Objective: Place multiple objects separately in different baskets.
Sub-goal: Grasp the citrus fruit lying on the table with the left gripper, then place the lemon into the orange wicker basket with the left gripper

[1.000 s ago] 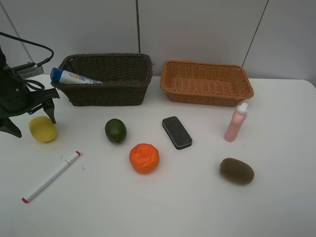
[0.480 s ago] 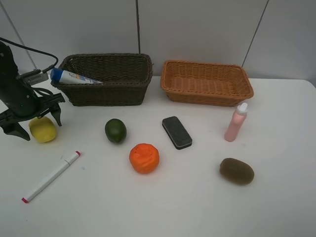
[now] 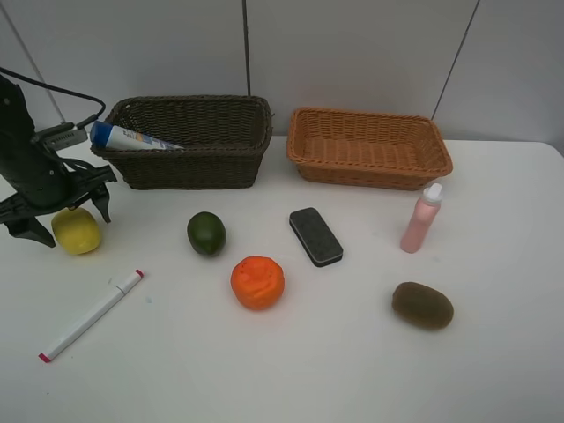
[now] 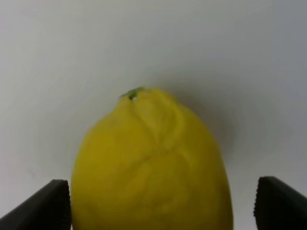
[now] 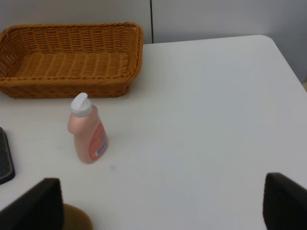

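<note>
From the high camera, the left gripper (image 3: 65, 226) stands over the lemon (image 3: 77, 236) with its jaws spread wide, one on either side of the fruit and not yet closed on it. The lemon lies on the white table (image 3: 352, 370) near its left edge, just in front of the dark basket (image 3: 189, 101), where a blue-capped bottle (image 3: 132, 138) leans on the rim.

The left wrist camera looks right down on the lemon (image 4: 153, 167). It is bright yellow with a dimpled, creased skin and a small green stem nub at the far end. The two dark fingers (image 4: 48, 206) flank its widest part with a gap on each side. I'd judge it firm and fairly light. The rounded, waxy skin could squirt out of a shallow pinch, so the widest part, where the fingers already sit, looks like the best place to grip.

In the right wrist view, the right gripper (image 5: 160, 203) hangs open and empty above the table, with the pink bottle (image 5: 88, 132) upright beyond it and the tan basket (image 5: 72, 28) further back.
</note>
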Controlling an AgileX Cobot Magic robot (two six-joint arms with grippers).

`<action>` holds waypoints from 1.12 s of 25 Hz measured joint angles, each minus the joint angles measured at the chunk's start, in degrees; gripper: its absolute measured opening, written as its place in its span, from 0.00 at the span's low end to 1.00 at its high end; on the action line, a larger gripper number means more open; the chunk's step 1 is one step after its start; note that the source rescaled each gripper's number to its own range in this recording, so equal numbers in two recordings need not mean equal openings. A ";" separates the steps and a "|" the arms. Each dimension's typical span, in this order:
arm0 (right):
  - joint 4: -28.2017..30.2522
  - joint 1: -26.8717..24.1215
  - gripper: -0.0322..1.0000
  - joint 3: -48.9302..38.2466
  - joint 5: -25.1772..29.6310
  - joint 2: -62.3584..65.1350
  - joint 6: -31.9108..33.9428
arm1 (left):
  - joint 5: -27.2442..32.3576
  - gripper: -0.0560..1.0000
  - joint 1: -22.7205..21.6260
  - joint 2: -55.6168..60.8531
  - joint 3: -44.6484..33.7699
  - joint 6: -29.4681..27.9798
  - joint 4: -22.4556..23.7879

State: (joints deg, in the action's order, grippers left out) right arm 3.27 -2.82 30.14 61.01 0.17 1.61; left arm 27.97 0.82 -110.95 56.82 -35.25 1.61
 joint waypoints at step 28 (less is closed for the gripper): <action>0.06 0.00 0.98 0.00 0.00 0.00 0.00 | 17.13 0.71 2.06 12.44 5.25 17.61 -5.82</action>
State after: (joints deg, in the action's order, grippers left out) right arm 3.33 -2.82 30.14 61.01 0.17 1.61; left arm 45.10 2.88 -98.51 62.07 -17.64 -4.21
